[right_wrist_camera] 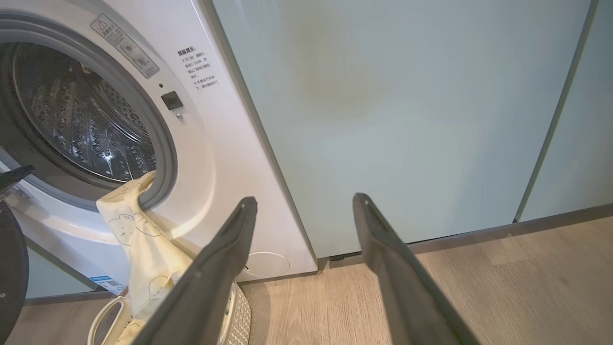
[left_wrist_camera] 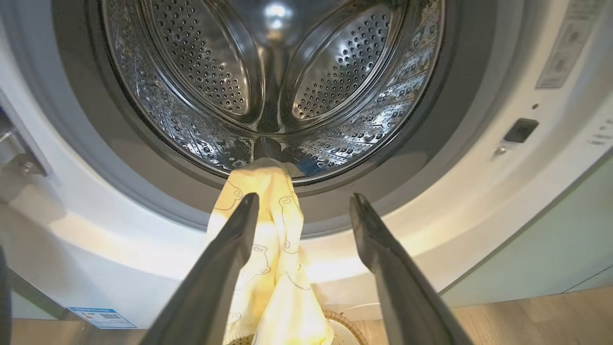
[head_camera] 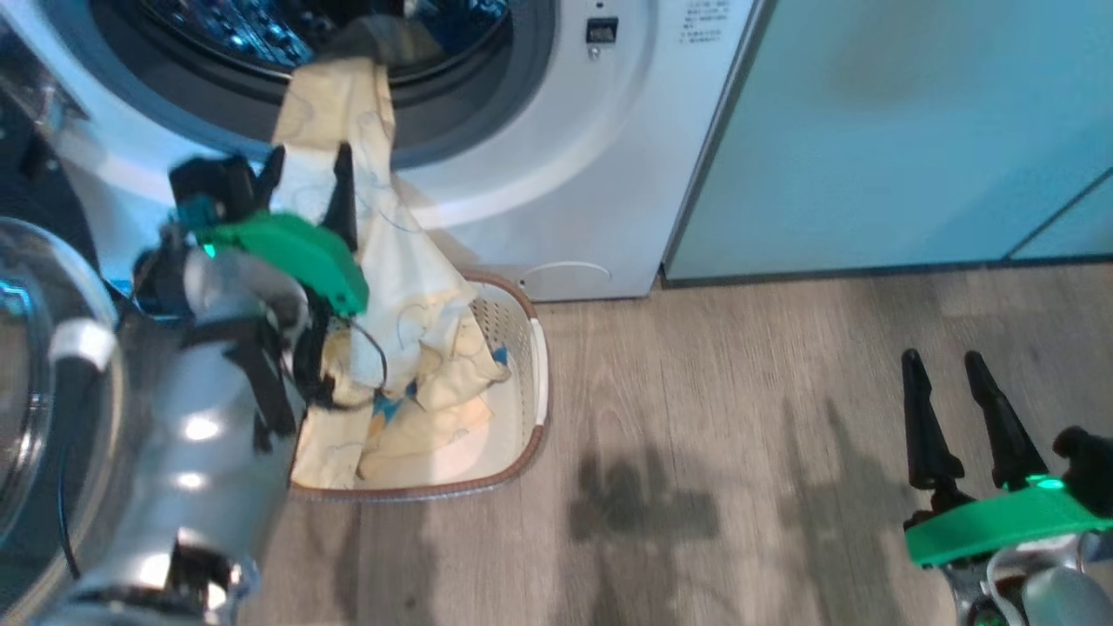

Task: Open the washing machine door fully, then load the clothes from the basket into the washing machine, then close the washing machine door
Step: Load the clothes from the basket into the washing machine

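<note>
Above wood floor (head_camera: 739, 391), left end effector (head_camera: 310, 161), released, points at draped clothes (head_camera: 409, 261); right end effector (head_camera: 943, 365) released.

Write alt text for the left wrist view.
A pale yellow printed cloth drapes from the perforated steel drum over the grey rubber seal of the big white washing machine. The left gripper, open, points its dark fingers toward it.

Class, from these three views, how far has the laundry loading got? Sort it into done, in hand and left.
Done: the door is swung open. In hand: one yellow cloth hangs from the drum lip down into the basket, with the open left gripper beside it. Left: pushing it in, loading the other clothes and closing the door. The right gripper is open, holding nothing.
</note>
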